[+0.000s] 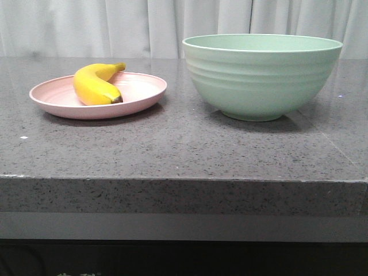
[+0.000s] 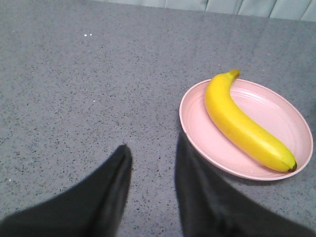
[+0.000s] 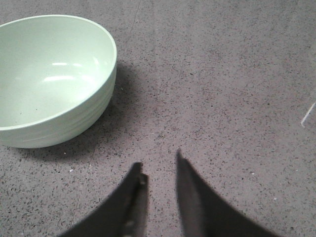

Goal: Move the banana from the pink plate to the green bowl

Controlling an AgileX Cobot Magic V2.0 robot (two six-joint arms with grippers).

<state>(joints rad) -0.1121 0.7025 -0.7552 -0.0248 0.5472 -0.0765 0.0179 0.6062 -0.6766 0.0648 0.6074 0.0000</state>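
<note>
Front view: banana (image 1: 95, 84) (untouched) on pink plate (image 1: 138, 95).

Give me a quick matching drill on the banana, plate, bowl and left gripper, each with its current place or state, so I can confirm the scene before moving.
Things:
1. banana
2. plate
3. bowl
4. left gripper

Places or states:
A. nothing inside it, standing to the right of the plate
B. open, over bare counter beside the plate
C. lying on the plate
D. pink, on the counter's left side

Pairs: 1-C, 2-D, 3-A, 4-B
</note>
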